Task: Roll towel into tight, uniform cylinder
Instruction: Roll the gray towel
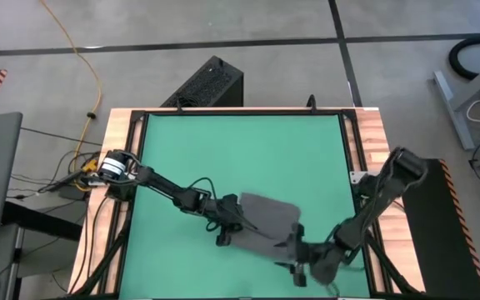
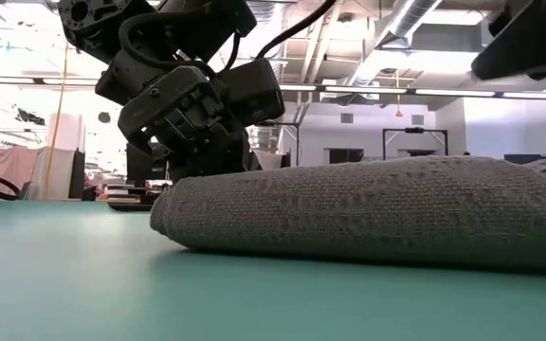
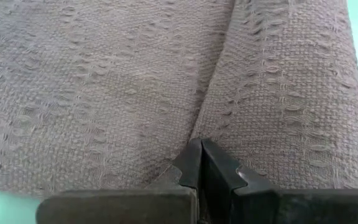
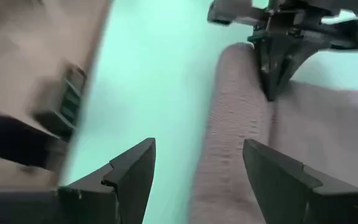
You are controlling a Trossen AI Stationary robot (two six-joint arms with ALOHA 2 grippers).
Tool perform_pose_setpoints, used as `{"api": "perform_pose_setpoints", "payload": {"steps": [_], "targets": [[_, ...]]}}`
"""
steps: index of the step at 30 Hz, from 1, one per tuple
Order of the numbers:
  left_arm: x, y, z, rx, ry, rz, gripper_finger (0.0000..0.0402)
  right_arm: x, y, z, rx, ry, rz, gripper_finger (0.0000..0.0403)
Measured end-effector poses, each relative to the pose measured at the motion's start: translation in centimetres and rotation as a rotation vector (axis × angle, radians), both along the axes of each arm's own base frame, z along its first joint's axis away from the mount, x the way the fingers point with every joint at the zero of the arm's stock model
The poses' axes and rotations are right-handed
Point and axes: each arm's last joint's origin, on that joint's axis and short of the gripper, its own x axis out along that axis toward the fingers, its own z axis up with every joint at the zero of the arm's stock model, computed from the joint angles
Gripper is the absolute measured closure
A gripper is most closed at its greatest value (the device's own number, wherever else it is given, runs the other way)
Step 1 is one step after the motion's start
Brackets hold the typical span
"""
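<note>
Towel: a dark grey woven towel (image 1: 267,225) lies on the green mat of the bench (image 1: 240,158), toward the near edge and right of centre, between the two arms.
Towel shape: partly rolled. In the low view the towel (image 2: 368,213) shows a thick rounded fold resting on the mat; in the high view a flatter part spreads beside the roll.
Towel texture: the left wrist view shows the towel (image 3: 135,93) filling almost the whole picture, with a loose open weave and a crease running between the rolled part and the flat part.
Left claw: the left claw (image 1: 233,218) sits at the towel's left edge. Its two dark fingertips (image 3: 197,165) are pressed together, pinching the cloth at the crease.
Left claw, other views: in the low view the left claw (image 2: 202,123) comes down behind the rolled end. In the right wrist view the left claw (image 4: 272,81) points its closed tip onto the roll.
Right claw: the right claw (image 1: 300,265) is at the towel's right near corner, by the bench's near edge. Its fingers (image 4: 132,165) are spread wide, well above the towel (image 4: 229,137), not gripping it.
Bench: a black frame borders the green mat.
</note>
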Motion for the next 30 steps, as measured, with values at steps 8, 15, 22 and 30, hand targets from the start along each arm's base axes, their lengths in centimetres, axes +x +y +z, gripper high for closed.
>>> {"api": "perform_pose_setpoints", "payload": {"steps": [8,15,22,30], "targets": [[-0.2,0.1,-0.2,-0.011,0.03,-0.001,0.0402,3.2,3.3,-2.5,-0.345,0.237,-0.098,0.0133],[-0.2,0.1,-0.2,-0.033,0.04,-0.002,0.0402,3.4,3.6,-4.5,-0.388,0.357,-0.238,0.0134],[-0.1,0.0,-0.1,-0.066,0.035,0.013,0.0402,3.0,2.8,-4.9,-0.282,0.419,-0.332,0.0242],[-0.4,-0.7,3.4,-0.052,-0.108,0.013,0.0401,3.0,3.0,-4.8,-0.201,0.463,-0.309,0.0364]]}}
